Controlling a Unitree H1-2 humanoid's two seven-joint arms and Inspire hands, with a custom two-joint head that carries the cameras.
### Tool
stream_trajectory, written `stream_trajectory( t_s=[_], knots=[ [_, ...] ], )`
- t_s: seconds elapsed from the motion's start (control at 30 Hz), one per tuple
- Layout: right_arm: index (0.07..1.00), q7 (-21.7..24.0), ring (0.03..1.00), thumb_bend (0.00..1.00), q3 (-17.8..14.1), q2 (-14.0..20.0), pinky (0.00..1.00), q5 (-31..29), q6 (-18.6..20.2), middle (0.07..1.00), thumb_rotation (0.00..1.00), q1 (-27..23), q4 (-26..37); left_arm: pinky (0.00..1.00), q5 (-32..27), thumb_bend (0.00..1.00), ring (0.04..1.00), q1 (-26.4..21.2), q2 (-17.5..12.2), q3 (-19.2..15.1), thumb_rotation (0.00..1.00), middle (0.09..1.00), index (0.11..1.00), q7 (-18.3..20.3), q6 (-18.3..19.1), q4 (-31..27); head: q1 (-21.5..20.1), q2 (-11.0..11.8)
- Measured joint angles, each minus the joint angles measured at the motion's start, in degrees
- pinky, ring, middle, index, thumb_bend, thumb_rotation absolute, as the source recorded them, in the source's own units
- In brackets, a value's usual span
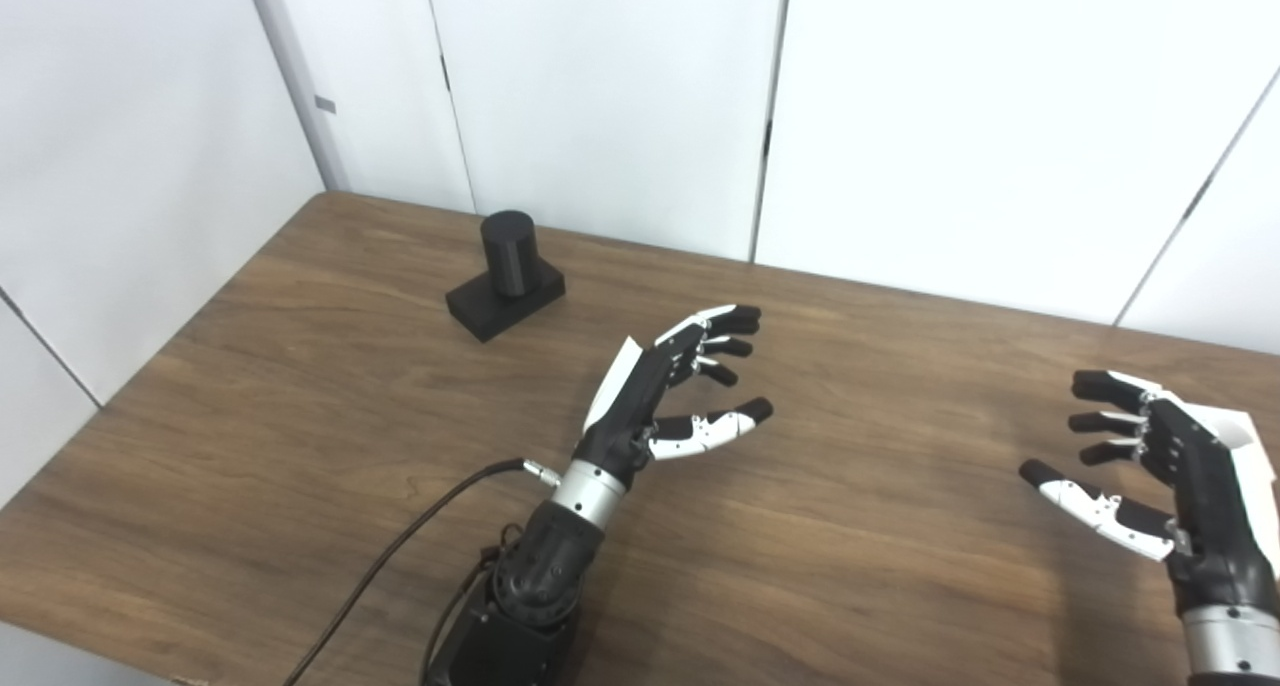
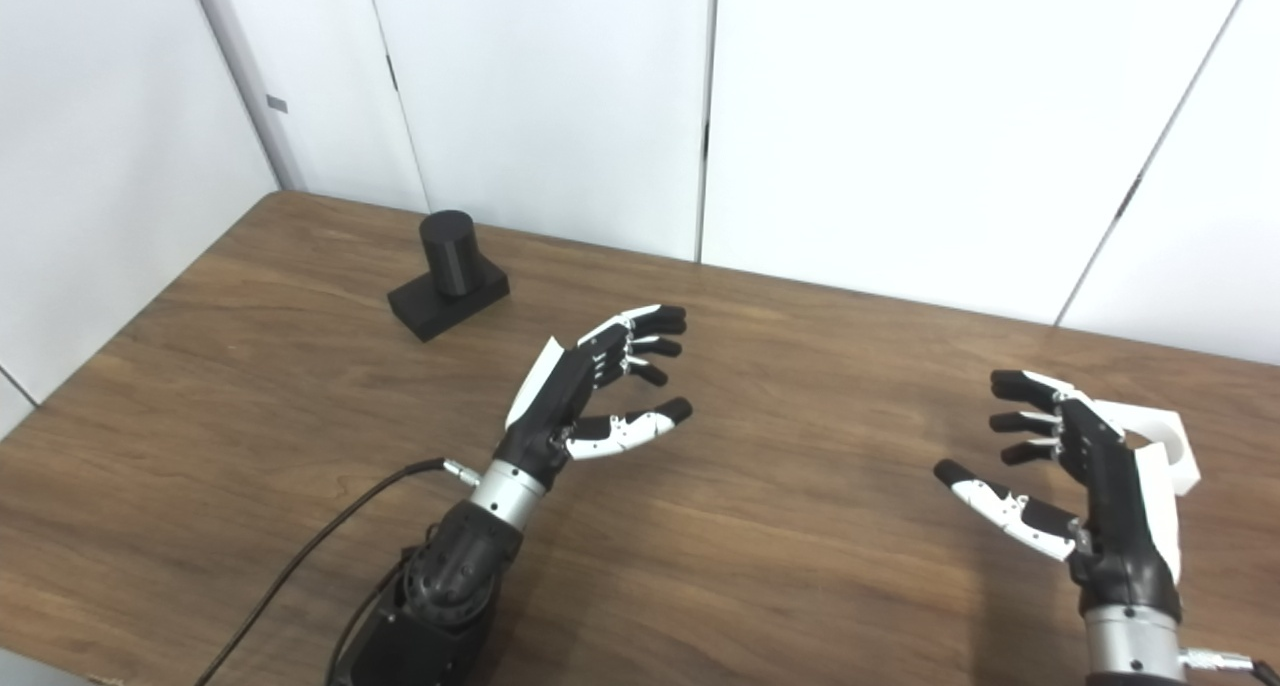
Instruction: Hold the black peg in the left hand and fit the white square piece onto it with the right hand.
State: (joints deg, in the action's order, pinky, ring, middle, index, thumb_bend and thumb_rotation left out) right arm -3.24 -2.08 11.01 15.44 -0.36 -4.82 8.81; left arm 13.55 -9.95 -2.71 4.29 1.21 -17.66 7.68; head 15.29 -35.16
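**Both hands spread and empty, peg and white piece waiting on the table**

Left hand (image 1: 668, 386) first: it hovers over the middle of the table (image 1: 300, 446), palm turned inward, fingers (image 1: 725, 331) fanned apart and thumb held out below them. Nothing in it. That spread looks like a ready pose for wrapping a round shaft, and its fingers point roughly across the table rather than at the target.

Over on the other side, the right hand (image 2: 1075, 476) mirrors it: palm facing inward, fingers splayed, thumb out low, holding nothing. The two hands face each other, well apart.

Now outward. The black peg (image 1: 508, 253) stands upright on its own flat black base (image 1: 505, 304), far left and toward the back edge, well away from the left hand. Standing on that base keeps the cylinder vertical and free all round, so a side-on grasp should be possible.

The white square piece (image 2: 1168, 444) sits on the table just behind the right hand, partly hidden by it; in the right eye view a rounded opening shows in it, presumably the hole meant for the peg. Whether hand and piece touch, I cannot tell.

A black cable (image 1: 420, 526) trails from the left wrist toward the near edge.

My read: nothing is picked up yet. The left hand has the longer trip, forward and left to the peg, while the right needs only to turn back onto its piece.
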Motion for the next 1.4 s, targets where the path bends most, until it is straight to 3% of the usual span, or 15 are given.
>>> stream_trajectory(
  t_s=[0.1, 0.23, 0.43, 0.57, 0.8, 1.07, 1.2, 1.4],
  knots=[
    [0.699, 0.1, 0.630, 0.57, -0.1, 0.0, 0.50, -0.1, 0.6, 0.719, 0.00, 0.1, 0.9, 0.63, 5.8, 0.67, 0.747, -0.5, -3.4, 0.2, 0.21, 0.793, 0.807, 0.0, 3.6, -3.2, 0.0, 0.1],
    [0.702, 0.2, 0.641, 0.56, -0.5, 0.0, 0.51, -0.4, 0.7, 0.727, 0.00, 0.1, 1.1, 0.65, 8.1, 0.69, 0.755, -2.6, -8.2, -0.3, 0.22, 0.781, 0.790, 0.4, 7.0, -4.7, 0.1, 0.2],
    [0.693, 0.6, 0.636, 0.56, -0.5, 0.0, 0.50, -0.6, 0.7, 0.722, 0.00, 0.1, 1.1, 0.64, 9.5, 0.71, 0.736, -4.1, -11.9, -0.2, 0.17, 0.765, 0.762, 2.6, 10.1, -6.5, 0.4, 0.3],
    [0.697, 0.7, 0.643, 0.55, -0.5, 0.0, 0.51, -0.6, 0.9, 0.727, 0.00, 0.1, 1.1, 0.63, 9.6, 0.71, 0.750, -5.7, -14.1, -0.5, 0.20, 0.777, 0.760, 3.8, 10.6, -6.6, 0.6, 0.2],
    [0.715, 1.2, 0.650, 0.53, -0.5, 0.0, 0.52, -0.7, 2.6, 0.738, 0.00, 0.3, 1.4, 0.70, 11.6, 0.69, 0.810, -7.4, -16.5, -2.2, 0.22, 0.818, 0.786, 4.0, 15.6, -7.9, 0.8, 0.1],
    [0.707, 1.3, 0.640, 0.53, -0.8, 0.0, 0.51, -1.2, 3.1, 0.732, 0.00, 0.3, 1.7, 0.74, 15.0, 0.65, 0.841, -10.0, -16.9, -4.1, 0.23, 0.843, 0.796, 3.6, 21.7, -9.5, 1.2, 0.0],
    [0.703, 1.2, 0.629, 0.53, -0.9, 0.0, 0.50, -1.2, 3.1, 0.727, 0.00, 0.3, 1.7, 0.68, 16.9, 0.68, 0.814, -12.9, -18.6, -4.3, 0.18, 0.818, 0.780, 3.5, 22.3, -10.3, 1.2, 0.0],
    [0.699, 1.2, 0.631, 0.52, -0.9, 0.0, 0.49, -1.1, 3.1, 0.727, 0.00, 0.3, 1.7, 0.68, 19.0, 0.68, 0.835, -15.5, -21.6, -4.5, 0.18, 0.832, 0.775, 3.2, 22.9, -9.3, 1.3, 0.0]
  ],
)
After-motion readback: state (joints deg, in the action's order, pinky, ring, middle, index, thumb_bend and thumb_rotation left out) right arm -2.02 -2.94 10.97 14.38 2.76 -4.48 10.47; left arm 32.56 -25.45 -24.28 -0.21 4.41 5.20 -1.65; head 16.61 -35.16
